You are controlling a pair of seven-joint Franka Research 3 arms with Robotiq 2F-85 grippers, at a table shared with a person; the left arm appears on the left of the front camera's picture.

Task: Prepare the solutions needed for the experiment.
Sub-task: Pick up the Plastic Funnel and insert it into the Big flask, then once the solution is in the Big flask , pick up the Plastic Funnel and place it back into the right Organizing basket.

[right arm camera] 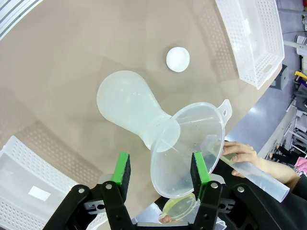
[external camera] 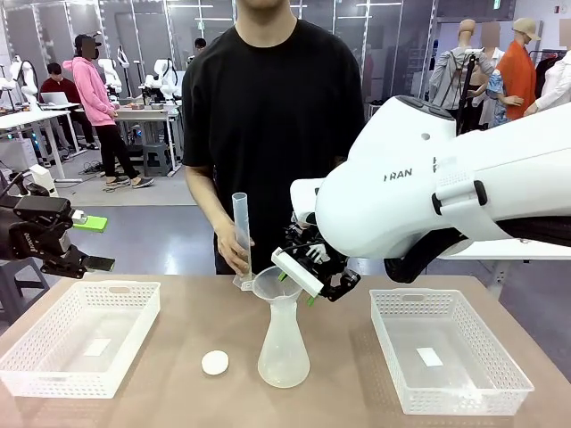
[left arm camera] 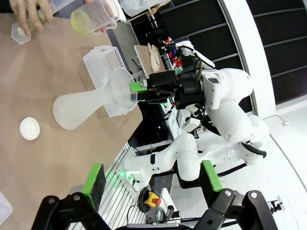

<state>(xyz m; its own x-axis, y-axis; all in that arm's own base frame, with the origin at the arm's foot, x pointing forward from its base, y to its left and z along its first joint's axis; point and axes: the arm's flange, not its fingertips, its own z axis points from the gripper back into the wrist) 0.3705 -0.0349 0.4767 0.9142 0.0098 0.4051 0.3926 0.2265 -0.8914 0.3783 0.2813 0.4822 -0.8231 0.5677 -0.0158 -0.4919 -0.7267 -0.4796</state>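
The black left gripper (external camera: 94,242) is hanging wide open. Mid-table, a clear plastic funnel (external camera: 272,283) is sitting in a frosted conical flask (external camera: 284,348). The right gripper (right arm camera: 160,165) is straddling its rim, pads spread, gripping nothing. Pale yellow solution (left arm camera: 82,23) is sitting in the clear jug (left arm camera: 100,13) the person (external camera: 268,107) is holding.

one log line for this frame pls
left gripper: jaws open, raised at left | right gripper: jaws open at funnel rim | funnel seated in flask | person's hand holds cylinder
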